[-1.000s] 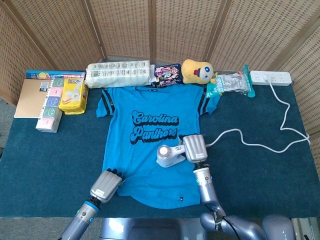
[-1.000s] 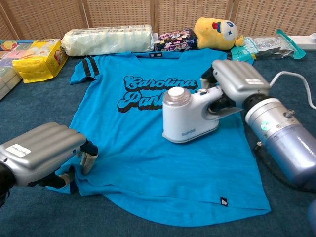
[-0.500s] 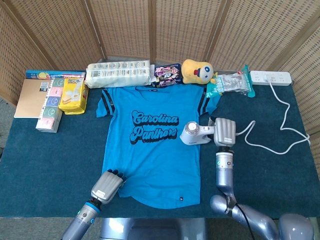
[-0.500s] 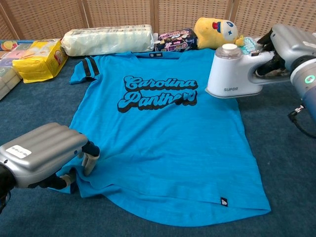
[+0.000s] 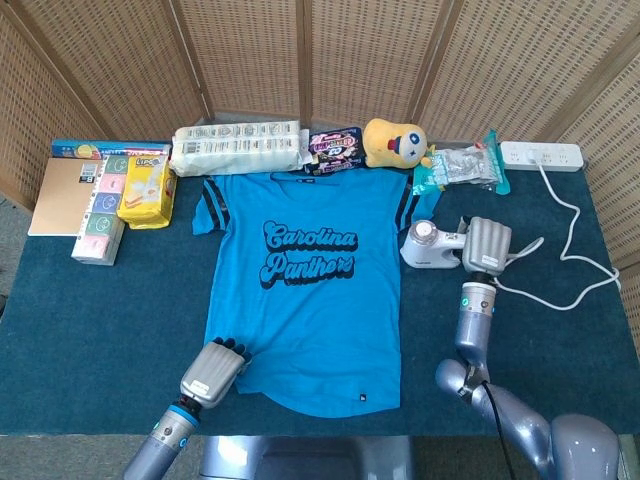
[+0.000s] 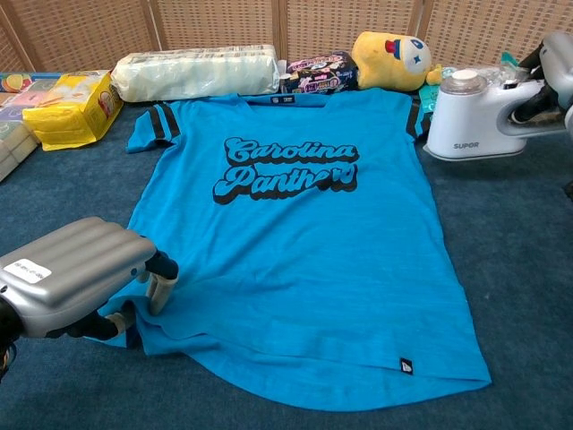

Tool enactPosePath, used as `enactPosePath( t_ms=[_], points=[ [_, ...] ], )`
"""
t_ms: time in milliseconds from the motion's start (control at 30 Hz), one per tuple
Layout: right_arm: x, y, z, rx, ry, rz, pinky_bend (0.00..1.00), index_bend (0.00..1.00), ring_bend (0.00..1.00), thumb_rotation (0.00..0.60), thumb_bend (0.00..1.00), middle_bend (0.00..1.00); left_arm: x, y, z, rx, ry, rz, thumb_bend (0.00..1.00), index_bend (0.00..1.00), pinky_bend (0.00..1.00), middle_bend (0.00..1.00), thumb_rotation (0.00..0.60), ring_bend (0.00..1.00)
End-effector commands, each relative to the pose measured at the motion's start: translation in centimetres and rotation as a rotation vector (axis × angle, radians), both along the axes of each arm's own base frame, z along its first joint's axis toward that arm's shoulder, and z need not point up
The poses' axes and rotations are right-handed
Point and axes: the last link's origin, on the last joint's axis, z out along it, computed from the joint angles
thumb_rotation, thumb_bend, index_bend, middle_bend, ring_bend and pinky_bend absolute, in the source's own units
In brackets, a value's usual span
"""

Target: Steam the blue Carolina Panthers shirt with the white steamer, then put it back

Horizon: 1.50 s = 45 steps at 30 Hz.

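Observation:
The blue Carolina Panthers shirt (image 5: 305,275) (image 6: 295,242) lies flat on the dark teal table. My left hand (image 5: 212,372) (image 6: 76,278) pinches the shirt's lower left hem corner, fingers curled onto the fabric. The white steamer (image 5: 429,246) (image 6: 473,115) is in the air to the right of the shirt, beside its right sleeve, off the fabric. My right hand (image 5: 485,245) (image 6: 557,70) grips the steamer's handle; in the chest view the hand is mostly cut off by the frame edge. The steamer's white cord (image 5: 560,265) runs to the power strip (image 5: 542,155).
Along the back edge sit a yellow packet (image 5: 146,190), a roll package (image 5: 238,147), a snack bag (image 5: 334,146), a yellow plush toy (image 5: 394,141) and a clear bag (image 5: 465,165). Books and boxes (image 5: 85,195) are stacked at the back left.
My right hand has carried the steamer from the shirt's lower middle up and right, off the fabric, to the air above the table beside the right sleeve. The left hand has stayed on the hem.

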Motion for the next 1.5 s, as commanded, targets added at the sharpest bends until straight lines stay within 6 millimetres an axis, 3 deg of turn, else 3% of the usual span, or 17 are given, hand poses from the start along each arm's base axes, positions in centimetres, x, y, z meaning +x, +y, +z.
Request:
enactPosePath(
  t_ms=[33, 233, 700, 1067, 1267, 1500],
  points=[
    [-0.9, -0.9, -0.2, -0.006, 0.000, -0.051, 0.60, 0.69, 0.71, 0.600, 0.38, 0.71, -0.1, 0.0, 0.0, 0.001, 0.001, 0.005, 0.48, 0.58, 0.48, 0.51, 0.600, 0.42],
    [-3.1, -1.7, -0.6, -0.009, 0.007, -0.147, 0.57, 0.65, 0.67, 0.600, 0.37, 0.68, -0.4, 0.2, 0.0, 0.001, 0.018, 0.020, 0.48, 0.58, 0.48, 0.51, 0.600, 0.42],
    [-3.9, -1.6, -1.5, 0.025, 0.019, -0.137, 0.42, 0.40, 0.50, 0.600, 0.32, 0.48, -0.5, 0.3, -0.6, -0.013, 0.028, 0.024, 0.48, 0.58, 0.47, 0.51, 0.600, 0.42],
    [-4.1, -1.0, -1.7, 0.095, 0.131, -0.055, 0.15, 0.12, 0.17, 0.600, 0.30, 0.20, -0.5, 0.2, -0.6, -0.014, 0.025, 0.021, 0.48, 0.58, 0.46, 0.51, 0.600, 0.42],
    [-4.5, -0.6, -1.6, 0.123, 0.168, -0.023, 0.09, 0.05, 0.11, 0.600, 0.23, 0.14, -0.5, 0.2, -0.7, -0.017, 0.024, 0.022, 0.48, 0.58, 0.46, 0.51, 0.600, 0.42],
    [-5.2, -0.2, -1.3, 0.150, 0.224, -0.002, 0.06, 0.04, 0.09, 0.600, 0.23, 0.14, -0.6, 0.3, -0.9, -0.019, 0.023, 0.023, 0.48, 0.58, 0.46, 0.51, 0.600, 0.42]
  ],
)
